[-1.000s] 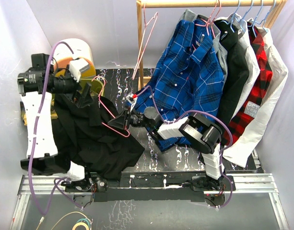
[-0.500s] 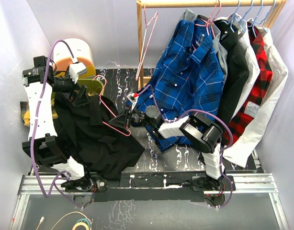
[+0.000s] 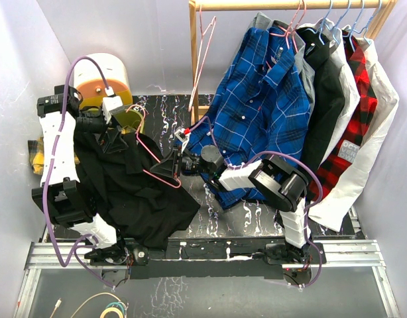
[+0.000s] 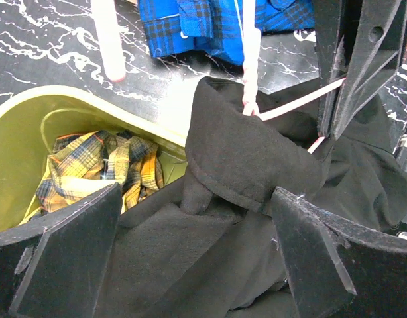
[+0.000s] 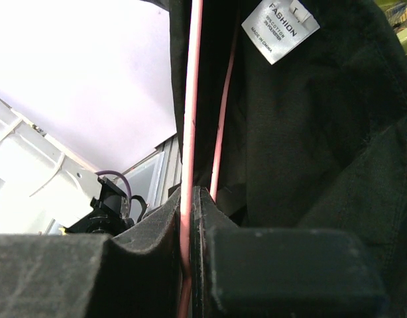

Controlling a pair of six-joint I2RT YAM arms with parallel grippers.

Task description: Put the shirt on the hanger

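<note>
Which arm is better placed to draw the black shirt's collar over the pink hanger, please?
Left: the left gripper is open just above the shirt collar, while the right gripper is shut on the hanger.

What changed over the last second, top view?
The left arm re-posed: its elbow drew back from the near edge, and the open left gripper shifted only slightly over the shirt collar. Nothing was grabbed or released. The right gripper stays shut on the hanger; shirt and hanger lie as before.
</note>
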